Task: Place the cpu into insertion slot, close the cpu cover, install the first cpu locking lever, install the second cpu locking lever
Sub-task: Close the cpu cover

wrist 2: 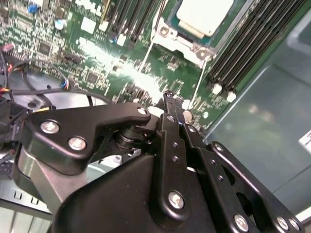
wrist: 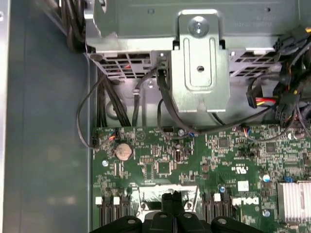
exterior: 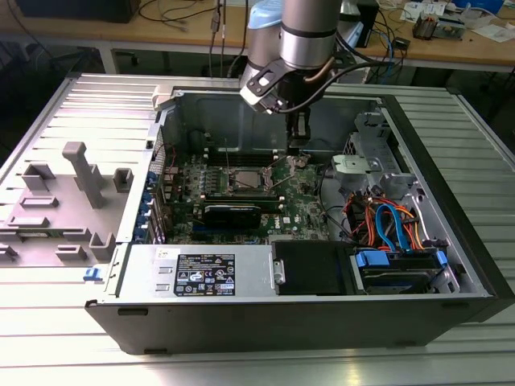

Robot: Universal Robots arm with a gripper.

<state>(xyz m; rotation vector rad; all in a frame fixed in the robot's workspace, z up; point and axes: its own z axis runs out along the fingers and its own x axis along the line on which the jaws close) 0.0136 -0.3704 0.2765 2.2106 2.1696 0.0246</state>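
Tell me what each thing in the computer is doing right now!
cpu: lying flat in the insertion slot, silver top up.
cpu cover: looks open, raised off the cpu.
locking lever: thin wire sticking out, looks unhooked.
pincer: shut, empty, beside the insertion slot.
computer case: open, lying on its side.
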